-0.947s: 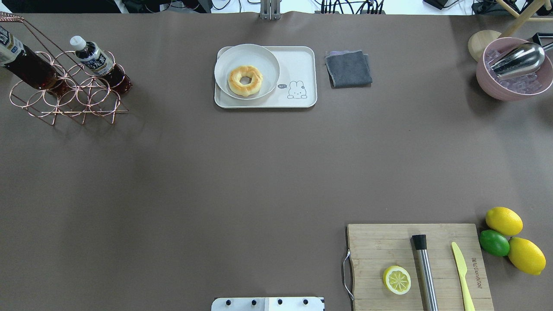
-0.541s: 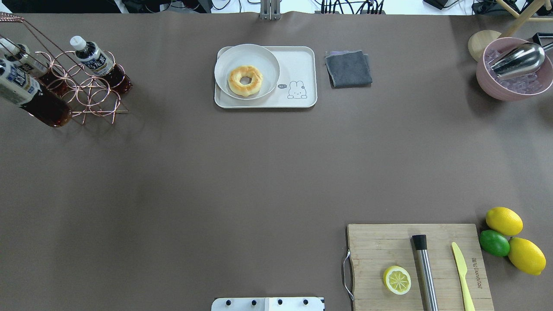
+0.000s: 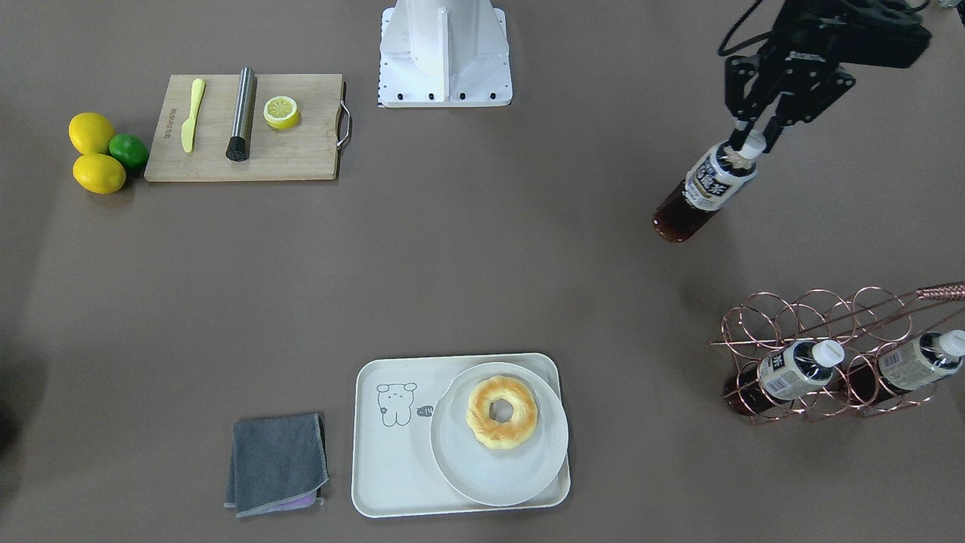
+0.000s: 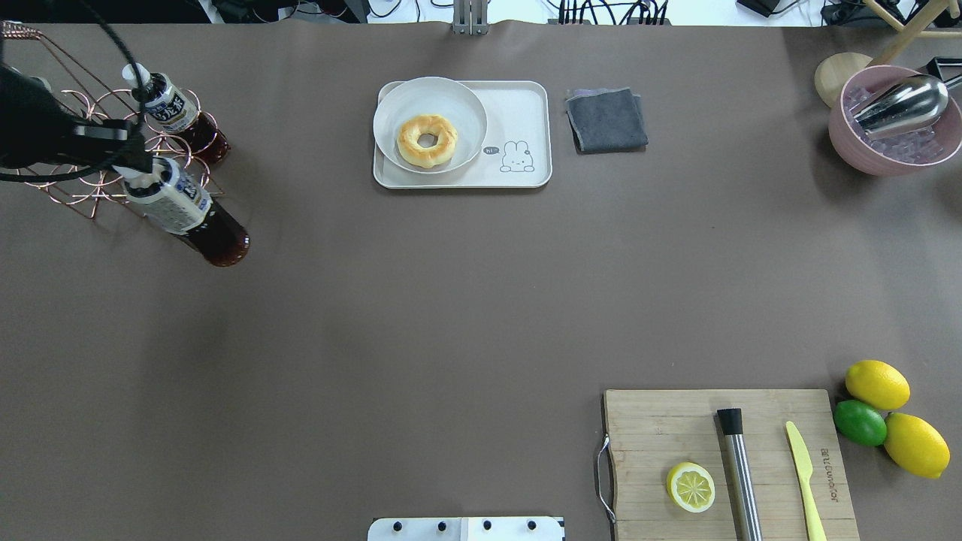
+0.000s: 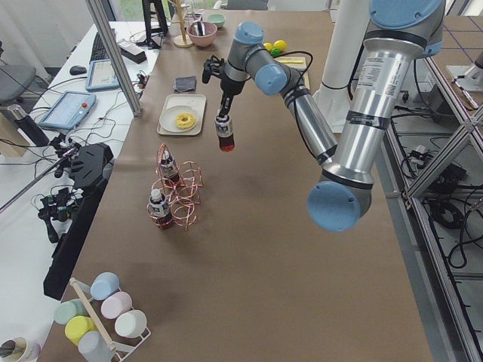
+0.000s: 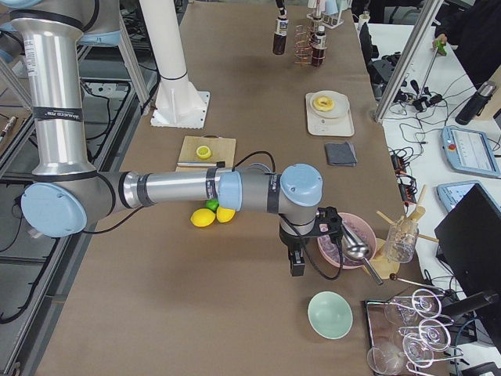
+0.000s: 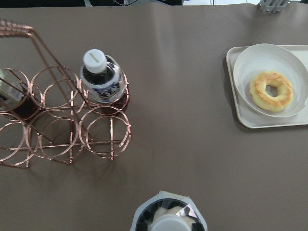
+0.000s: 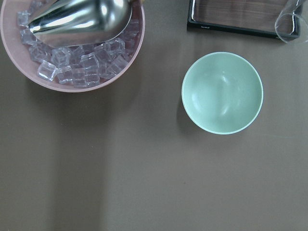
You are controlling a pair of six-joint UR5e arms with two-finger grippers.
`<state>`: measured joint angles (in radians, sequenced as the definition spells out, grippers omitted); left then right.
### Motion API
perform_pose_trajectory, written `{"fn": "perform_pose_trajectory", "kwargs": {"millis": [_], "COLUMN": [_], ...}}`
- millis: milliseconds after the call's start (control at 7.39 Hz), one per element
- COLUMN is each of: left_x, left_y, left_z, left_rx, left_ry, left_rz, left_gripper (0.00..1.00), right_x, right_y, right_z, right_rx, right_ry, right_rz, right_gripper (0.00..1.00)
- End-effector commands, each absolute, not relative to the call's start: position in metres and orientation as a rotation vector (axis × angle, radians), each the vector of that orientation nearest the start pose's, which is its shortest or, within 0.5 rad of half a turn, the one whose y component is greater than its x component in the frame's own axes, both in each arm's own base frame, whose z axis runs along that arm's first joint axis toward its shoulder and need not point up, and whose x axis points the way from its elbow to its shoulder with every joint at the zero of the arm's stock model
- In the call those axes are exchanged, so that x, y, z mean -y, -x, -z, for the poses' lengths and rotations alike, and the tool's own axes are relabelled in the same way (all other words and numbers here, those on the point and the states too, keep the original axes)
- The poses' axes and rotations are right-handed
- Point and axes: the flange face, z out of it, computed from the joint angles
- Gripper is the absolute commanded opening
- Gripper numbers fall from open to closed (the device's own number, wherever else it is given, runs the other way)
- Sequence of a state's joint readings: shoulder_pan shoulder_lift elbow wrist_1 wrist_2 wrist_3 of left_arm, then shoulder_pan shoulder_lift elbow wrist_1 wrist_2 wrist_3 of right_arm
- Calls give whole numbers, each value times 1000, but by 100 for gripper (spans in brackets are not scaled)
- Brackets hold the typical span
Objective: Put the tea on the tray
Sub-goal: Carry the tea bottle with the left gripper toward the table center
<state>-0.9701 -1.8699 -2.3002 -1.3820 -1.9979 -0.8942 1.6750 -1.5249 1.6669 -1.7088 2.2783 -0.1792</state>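
Left gripper (image 3: pixel 749 142), clamped on the cap, holds small clear bottle of dark tea (image 3: pixel 703 190) aloft; best lowered upright onto bare end of cream-white plastic tray (image 3: pixel 392 460).

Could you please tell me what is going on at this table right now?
The left gripper holds the tea by its cap, hanging above the table beside the copper rack, where two more bottles sit. The tray, with a plate and doughnut on it, lies across the table; the tea is not yet there. The right gripper hovers near the pink ice bowl.
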Motion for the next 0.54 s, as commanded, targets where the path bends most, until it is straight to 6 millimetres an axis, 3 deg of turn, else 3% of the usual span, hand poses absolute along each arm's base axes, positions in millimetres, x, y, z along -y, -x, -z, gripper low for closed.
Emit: {"fn": "perform_pose_trajectory", "kwargs": {"millis": [0, 406], "left_x": [412, 404], "left_y": [-263, -368], "left_z": [-125, -64], "left_rx": [-788, -798], "left_ry": [-295, -280], "left_rz": [135, 202], "left_gripper": [0, 0], "right_x": [498, 495], "right_y": [-121, -121], "right_z": [-608, -610], "right_rx": [700, 699], "right_ry": [-101, -97], "right_rz": [73, 72], "right_gripper": [100, 100]}}
